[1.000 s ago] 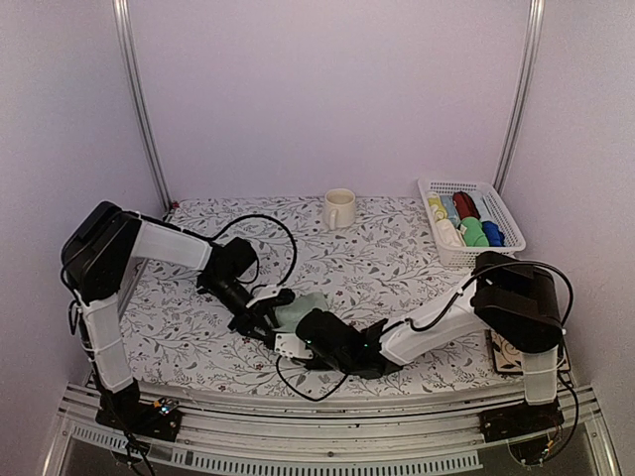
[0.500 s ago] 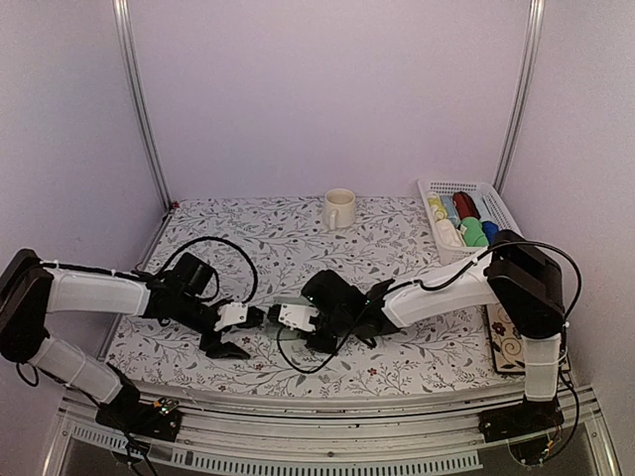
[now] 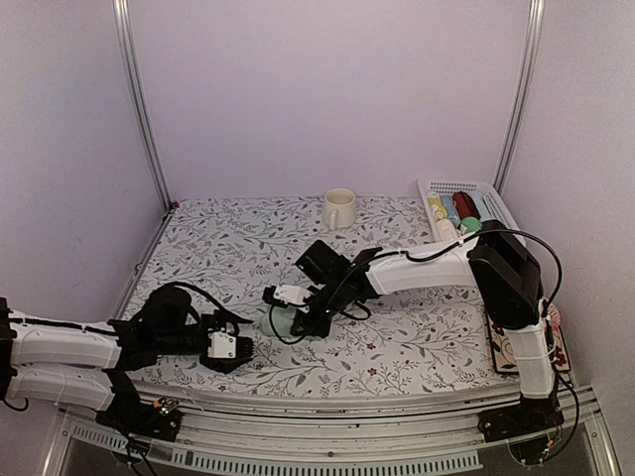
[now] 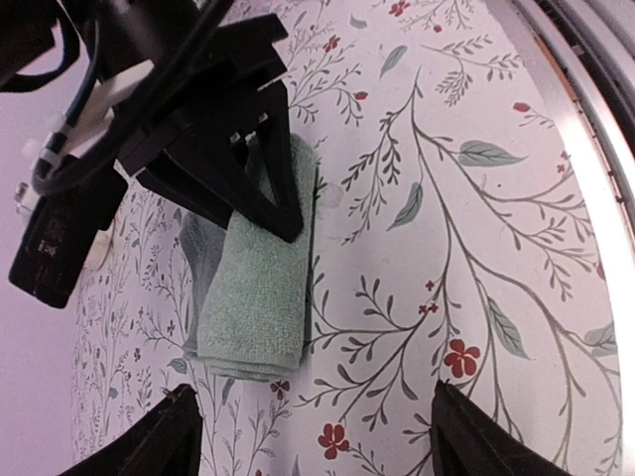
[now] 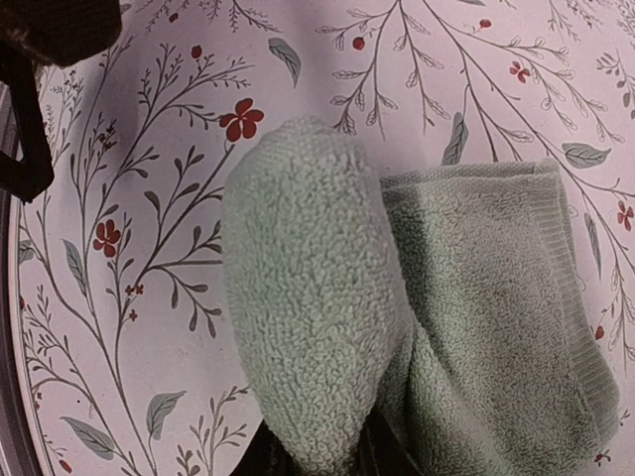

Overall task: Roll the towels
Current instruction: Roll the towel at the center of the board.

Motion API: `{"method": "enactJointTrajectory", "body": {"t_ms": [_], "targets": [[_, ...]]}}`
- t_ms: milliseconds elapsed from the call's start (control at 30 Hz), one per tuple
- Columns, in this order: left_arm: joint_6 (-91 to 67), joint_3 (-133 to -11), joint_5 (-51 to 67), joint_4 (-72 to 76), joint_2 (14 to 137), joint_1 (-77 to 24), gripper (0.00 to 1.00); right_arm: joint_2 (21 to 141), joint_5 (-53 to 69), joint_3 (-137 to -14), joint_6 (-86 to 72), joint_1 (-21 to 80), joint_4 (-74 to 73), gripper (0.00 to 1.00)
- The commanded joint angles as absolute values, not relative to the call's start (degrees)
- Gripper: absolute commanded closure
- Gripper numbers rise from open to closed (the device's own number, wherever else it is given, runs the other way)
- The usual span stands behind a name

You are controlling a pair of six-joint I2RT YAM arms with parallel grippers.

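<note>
A pale sage green towel point(image 4: 253, 297) lies folded on the flowered table cloth point(image 3: 397, 347) near the middle front. My right gripper point(image 3: 301, 317) is shut on one end of it; in the right wrist view a thick fold of towel point(image 5: 308, 307) bulges up over the fingers and hides them, with the remaining cloth point(image 5: 496, 337) spread to the right. My left gripper point(image 3: 230, 349) lies low at the near left, open and empty, a short way from the towel's free end. Its two black fingertips point(image 4: 167, 438) stand wide apart in the left wrist view.
A cream mug point(image 3: 339, 208) stands at the back centre. A white basket point(image 3: 501, 213) at the back right holds several rolled cloths in different colours. A patterned flat object point(image 3: 508, 349) lies at the right edge by the right arm's base.
My left gripper opened, let go of the green towel and drew back low toward the near left. My right gripper stayed roughly in place, keeping the towel.
</note>
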State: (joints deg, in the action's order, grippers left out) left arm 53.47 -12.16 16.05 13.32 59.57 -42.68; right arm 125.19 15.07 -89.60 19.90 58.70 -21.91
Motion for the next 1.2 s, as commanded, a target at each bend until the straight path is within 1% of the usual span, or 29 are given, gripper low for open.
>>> {"method": "enactJointTrajectory", "body": {"t_ms": [0,233,467,567,667,767,900,967,1000,1033,1067,1133,1167], "targets": [[55.26,-12.07,12.59,19.32,61.35,-44.46,0.21,129.92,20.76,-91.53,18.92,58.53,-31.09,0.82],[54.55,-14.23,10.73,21.44,67.91,-46.38,0.21,131.41,24.94,-93.09,18.64,58.50,-32.25,0.83],[53.52,-14.98,4.58,28.18,74.85,-48.15,0.22,132.54,27.70,-94.08,18.47,58.53,-33.43,0.83],[53.83,-14.47,3.08,30.50,76.31,-49.32,0.26,133.50,28.68,-95.45,18.04,58.50,-34.43,0.82],[54.18,-14.58,2.49,31.15,77.67,-50.02,0.33,134.03,29.73,-96.74,17.70,58.52,-35.14,0.82],[54.55,-15.20,1.77,31.14,79.65,-50.28,0.50,134.03,30.63,-97.68,17.56,58.47,-35.57,0.82],[55.01,-15.68,0.31,30.27,81.88,-50.51,0.77,134.03,30.87,-97.82,17.64,58.37,-35.76,0.82],[55.35,-15.89,-0.34,29.11,82.58,-50.53,0.85,134.01,30.88,-97.74,17.67,58.29,-35.93,0.82],[55.23,-16.11,-0.51,28.12,82.77,-50.47,0.92,133.91,30.81,-97.73,17.73,58.21,-36.00,0.79],[55.09,-16.26,-0.54,26.84,82.67,-50.46,0.98,133.68,30.65,-97.67,17.67,58.16,-35.96,0.77],[55.08,-16.33,-0.23,25.55,82.41,-50.45,1.00,133.40,29.98,-97.61,17.67,58.06,-35.94,0.74],[54.86,-16.70,0.27,22.55,81.64,-50.52,1.00,132.13,28.80,-96.74,17.58,57.94,-35.40,0.68],[54.61,-17.08,1.01,20.70,81.06,-50.31,1.00,130.92,27.91,-95.72,17.58,57.87,-34.66,0.64]]}}
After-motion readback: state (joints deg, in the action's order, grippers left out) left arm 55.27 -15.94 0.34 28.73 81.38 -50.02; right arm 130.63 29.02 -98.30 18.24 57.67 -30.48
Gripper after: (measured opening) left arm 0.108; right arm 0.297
